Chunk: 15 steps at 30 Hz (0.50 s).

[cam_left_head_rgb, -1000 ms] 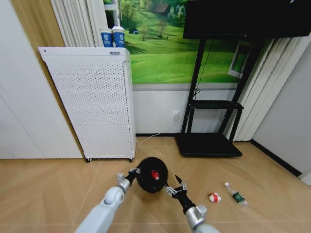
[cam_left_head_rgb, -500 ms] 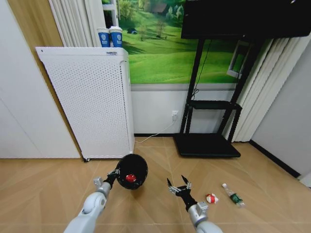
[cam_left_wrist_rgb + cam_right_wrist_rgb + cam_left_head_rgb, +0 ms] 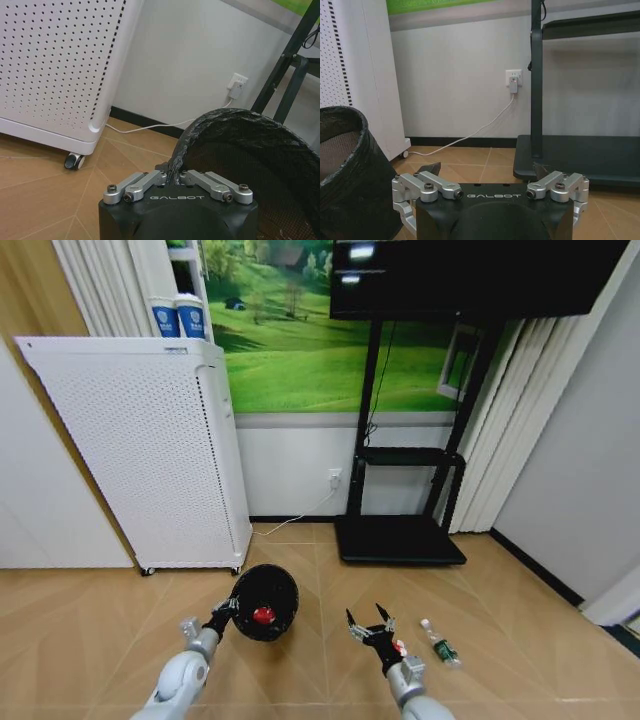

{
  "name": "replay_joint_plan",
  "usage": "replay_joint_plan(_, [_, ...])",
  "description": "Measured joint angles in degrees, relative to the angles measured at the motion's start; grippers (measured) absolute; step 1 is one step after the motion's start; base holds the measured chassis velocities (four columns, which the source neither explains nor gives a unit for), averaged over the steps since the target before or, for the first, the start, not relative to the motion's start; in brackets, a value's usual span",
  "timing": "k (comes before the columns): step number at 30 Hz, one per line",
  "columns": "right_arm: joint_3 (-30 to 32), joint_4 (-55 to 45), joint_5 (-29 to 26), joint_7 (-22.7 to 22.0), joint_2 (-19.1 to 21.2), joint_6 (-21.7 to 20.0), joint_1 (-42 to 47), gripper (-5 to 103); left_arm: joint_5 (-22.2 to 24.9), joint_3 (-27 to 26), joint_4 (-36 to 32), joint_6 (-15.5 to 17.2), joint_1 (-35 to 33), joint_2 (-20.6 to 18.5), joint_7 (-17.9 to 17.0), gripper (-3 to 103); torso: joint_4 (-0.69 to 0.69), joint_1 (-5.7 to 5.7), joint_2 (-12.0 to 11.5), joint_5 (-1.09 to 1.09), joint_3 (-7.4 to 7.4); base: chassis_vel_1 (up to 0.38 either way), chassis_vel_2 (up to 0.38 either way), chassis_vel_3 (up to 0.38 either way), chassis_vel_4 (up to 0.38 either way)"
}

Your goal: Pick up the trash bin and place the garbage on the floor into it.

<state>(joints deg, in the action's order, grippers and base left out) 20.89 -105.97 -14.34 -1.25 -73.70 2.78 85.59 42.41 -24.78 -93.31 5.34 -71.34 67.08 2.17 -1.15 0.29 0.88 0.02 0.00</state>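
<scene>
Ahead of me on the left stands the white perforated cabinet (image 3: 140, 460) on small casters, with two blue-and-white paper cups (image 3: 178, 317) behind its top edge, and a white cable (image 3: 300, 512) runs along the skirting from a wall socket (image 3: 335, 480) toward it. To the right of that a black stand (image 3: 400, 530) with a low base plate and a shelf carries a dark screen (image 3: 470, 275), and pale curtains hang further right. Nothing lies between my grippers and the items on the floor (image 3: 90, 630). My left gripper (image 3: 222, 614) has its fingers pressed together on the rim of the trash bin (image 3: 264, 601), which it holds lifted and tipped so the opening faces me; in the left wrist view the rim (image 3: 210, 125) sits pinched right at the fingertips. A red wad (image 3: 264, 615) rests inside the bin. My right gripper (image 3: 372, 627) hangs just right of the bin with its fingers spread wide and nothing between them; the right wrist view shows the bin (image 3: 347, 175) close beside it. Just past that gripper I see a bit of the red-and-white wad (image 3: 400, 647), partly hidden by it, and the small clear bottle (image 3: 438, 643) with the green label lies on the planks a little further right.
</scene>
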Motion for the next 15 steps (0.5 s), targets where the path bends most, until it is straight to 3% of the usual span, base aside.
replay_joint_plan(8, [0.31, 0.97, -0.41, -0.69, 0.15, -0.8, -0.5, 100, -1.23, -1.8, -1.14, -0.16, -3.08, 0.21, 0.75, 4, 0.04, 0.0, 0.0, -0.03, 0.0, 0.051, 0.054, -0.043, -0.047])
replay_joint_plan(15, [0.67, 1.83, -0.29, -0.78, 0.38, -1.2, -0.76, 100, -1.64, -1.91, -1.56, -0.5, -3.75, 0.77, 0.86, 4, 0.0, -0.01, 0.0, -0.02, 0.0, 0.0, 0.0, 0.0, 0.0])
